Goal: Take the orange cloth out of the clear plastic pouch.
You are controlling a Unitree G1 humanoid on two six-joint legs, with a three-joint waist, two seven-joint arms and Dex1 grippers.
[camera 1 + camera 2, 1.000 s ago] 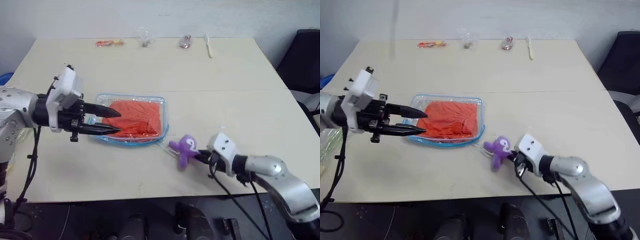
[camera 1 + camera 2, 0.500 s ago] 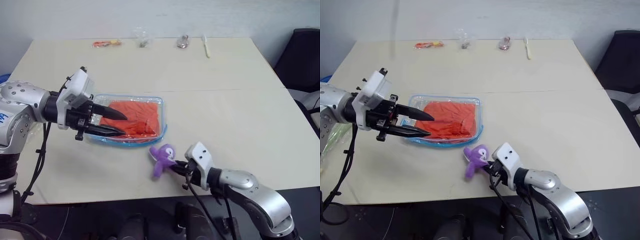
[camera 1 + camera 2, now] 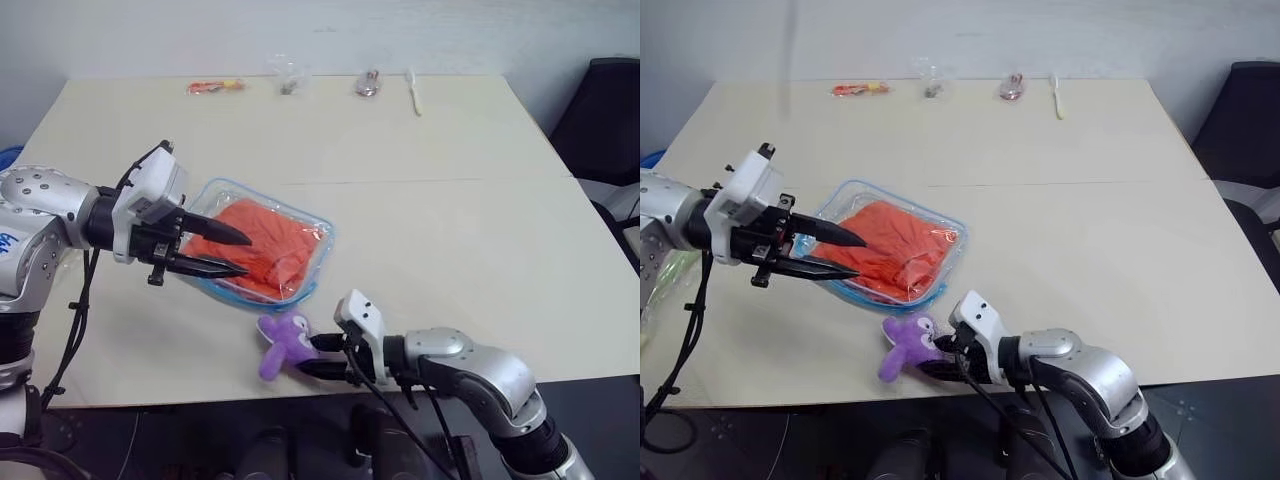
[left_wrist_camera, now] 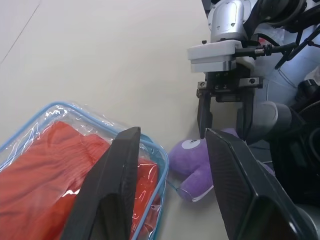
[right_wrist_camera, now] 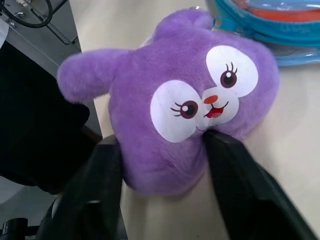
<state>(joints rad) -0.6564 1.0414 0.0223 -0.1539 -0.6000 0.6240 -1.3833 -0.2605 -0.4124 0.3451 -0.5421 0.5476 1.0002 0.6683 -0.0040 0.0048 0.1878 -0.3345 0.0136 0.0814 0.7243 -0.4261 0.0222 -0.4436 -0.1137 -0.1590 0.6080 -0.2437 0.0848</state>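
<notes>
Tabletop: pale beige tabletop (image 3: 450, 200) with a faint seam running across its middle — plain matte finish.
Room: light wall behind the far edge; a dark chair (image 3: 600, 110) at the right; dark floor below the near edge.
Far edge: small items in a row — an orange-red packet (image 3: 215, 87), a crinkly clear bag (image 3: 287, 75), a small reddish thing (image 3: 370, 83), a white utensil (image 3: 416, 92).
Writing: none that can be read.
Clear plastic pouch (image 3: 310, 225): lies left of centre, turned at an angle, light blue edging.
Orange cloth (image 3: 262, 245): inside the pouch.
Left pincer (image 3: 228, 253): fingers apart, tips over the pouch's near-left end; whether they touch it I cannot tell.
Right pincer (image 5: 160, 165): fingers spread either side of the purple plush toy (image 3: 282, 345), at the near edge just beside the pouch; whether they squeeze it I cannot tell.
</notes>
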